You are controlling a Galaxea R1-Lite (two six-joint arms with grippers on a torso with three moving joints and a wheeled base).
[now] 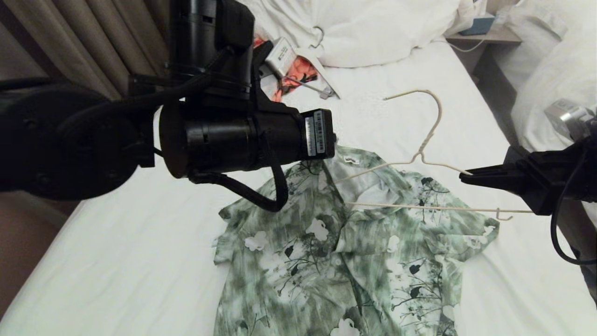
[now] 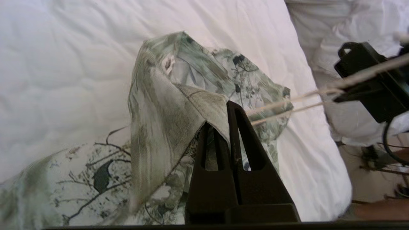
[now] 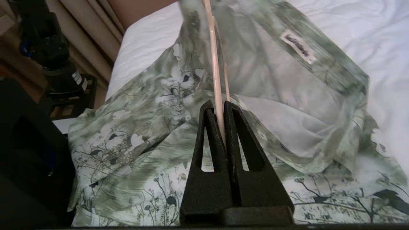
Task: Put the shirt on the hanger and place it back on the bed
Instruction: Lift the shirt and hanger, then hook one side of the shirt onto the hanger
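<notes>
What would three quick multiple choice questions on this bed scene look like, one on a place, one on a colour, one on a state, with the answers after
1. Where does the shirt lie?
A. On the bed's white sheet
B. On the nightstand
C. On the floor

2. What colour is the hanger?
A. Black
B. Cream
C. Red

3. What is the left tool doing?
A. Standing open above the pillow
B. Shut on the shirt's collar
C. Shut on the hanger's hook

Answers:
1. A, the head view shows the shirt spread on the sheet.
2. B, its thin frame is pale cream, and the right tool is shut on it.
3. B, the left wrist view shows collar fabric pinched and lifted between the fingers.
</notes>
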